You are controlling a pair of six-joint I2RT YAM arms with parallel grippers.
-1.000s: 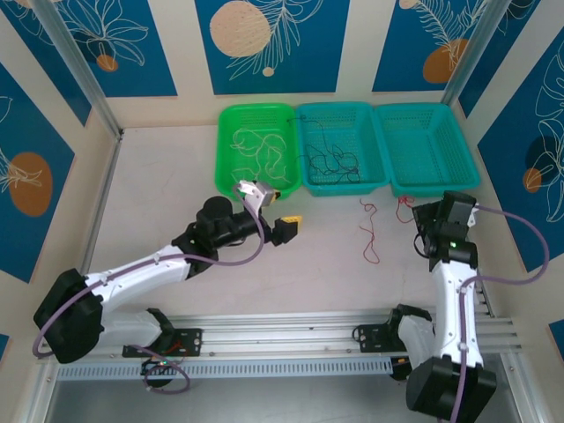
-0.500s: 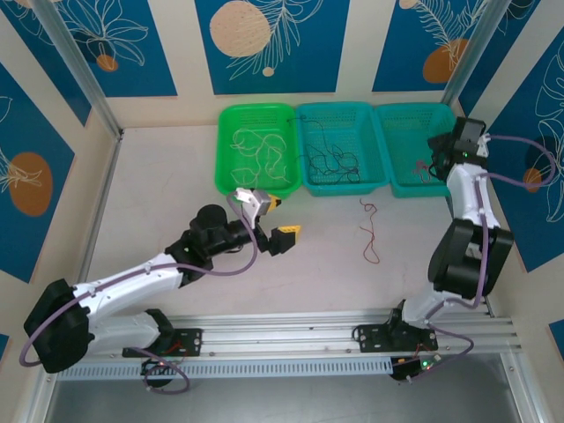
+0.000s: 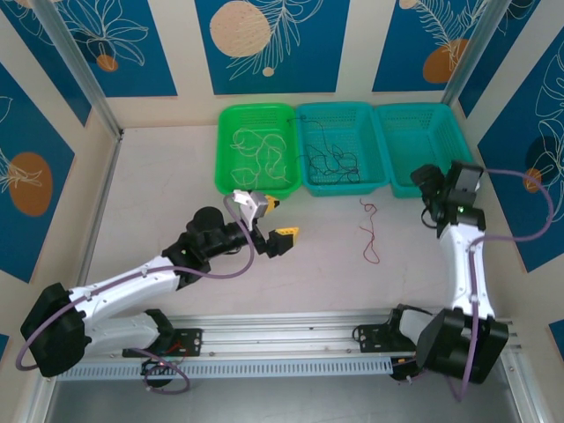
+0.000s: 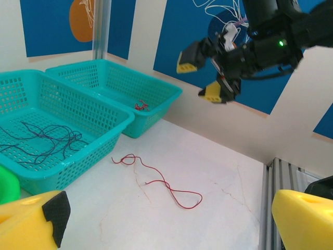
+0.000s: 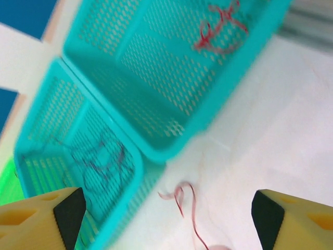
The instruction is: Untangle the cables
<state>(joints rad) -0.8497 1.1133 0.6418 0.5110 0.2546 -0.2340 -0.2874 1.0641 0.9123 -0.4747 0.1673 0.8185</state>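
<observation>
- The pale table [image 3: 159, 203] carries three mesh baskets in a row along its far edge, with both arms reaching in from the near rail.
- The left arm [image 3: 132, 282] stretches diagonally toward the middle of the table. The right arm [image 3: 465, 264] rises along the right side, its wrist turned toward the baskets.
- The green basket [image 3: 222, 141] stands on the left, the middle teal basket [image 3: 344, 119] touches it, and the right teal basket [image 3: 423, 132] closes the row.
- The left gripper [image 3: 280, 220] hangs just in front of the green basket. Its yellow-tipped fingers [image 4: 31, 221] are spread wide, with nothing between them.
- The right gripper [image 3: 429, 196] hovers by the near corner of the right teal basket. Its jaws are likewise parted and empty, as the left wrist view [image 4: 203, 78] confirms.
- Whitish cables [image 3: 260, 159] lie curled in the green basket.
- Black cables [image 3: 330, 161] lie in a tangle on the floor of the middle teal basket, also seen from the left wrist [image 4: 47, 143].
- A loose red cable [image 3: 368, 231] snakes across the bare table in front of the middle teal basket, between the two grippers and touched by neither [image 4: 161, 182].
- A second red cable [image 4: 140, 106] sits bunched inside the right teal basket [image 5: 221, 26].
</observation>
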